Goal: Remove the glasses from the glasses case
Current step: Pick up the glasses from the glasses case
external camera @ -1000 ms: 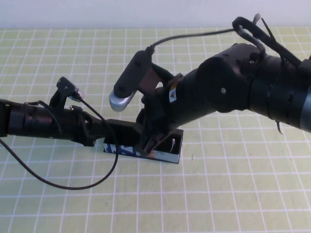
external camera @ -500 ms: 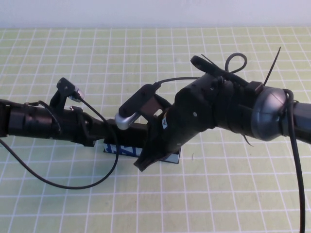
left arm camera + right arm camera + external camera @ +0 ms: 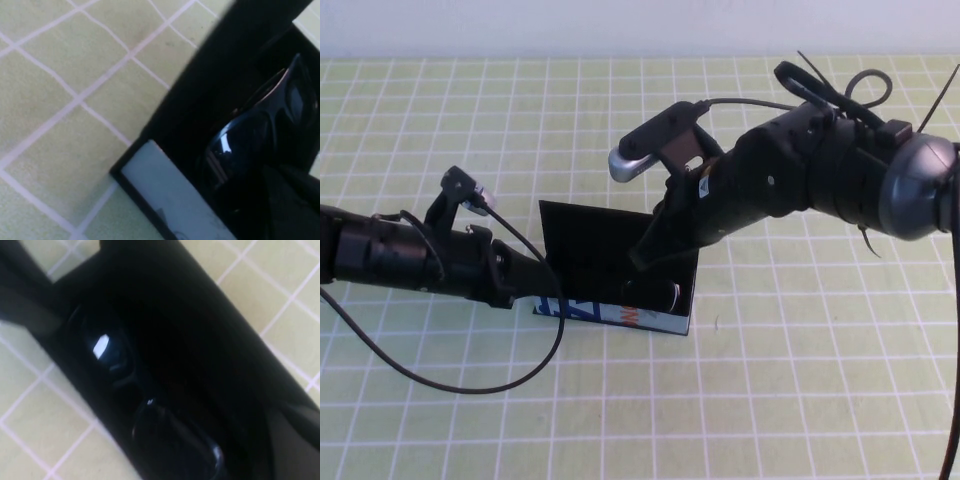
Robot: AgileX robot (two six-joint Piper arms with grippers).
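Case: glasses case (image 3: 620, 290) on counter (image 3: 800, 400), near middle, a bit toward front edge; white printed side faces front.
Lid: now up, standing open at case's far side; half a sec ago not visible, right arm over case. Means interior exposed, step 1 looks done.
Glasses: glasses (image 3: 260, 135) inside case, lying along it, dark lenses up; seen in both wrist views, also as glint at case's right end in high view. Not lifted yet.
Right gripper: right gripper (image 3: 645, 255) above case's back-right part, near lid's upper edge; pulled back vs. half a sec ago, when over front of case.
Right fingers: fully closed, narrowed from part-open a sec ago. Whether pinching lid edge or empty: can't tell, tips lost against black lid.
Left gripper: left gripper (image 3: 535, 285) at case's left end, low, touching or just beside it; prob. steadying. Same spot as a sec ago.
Left fingers: closed.
Stage: early-mid; case open, glasses in.
Next (guess): right fingers to reopen, go down into case, take frame at bridge or arm.
Risk: lid may drop shut if let go; case may slide if left end freed.
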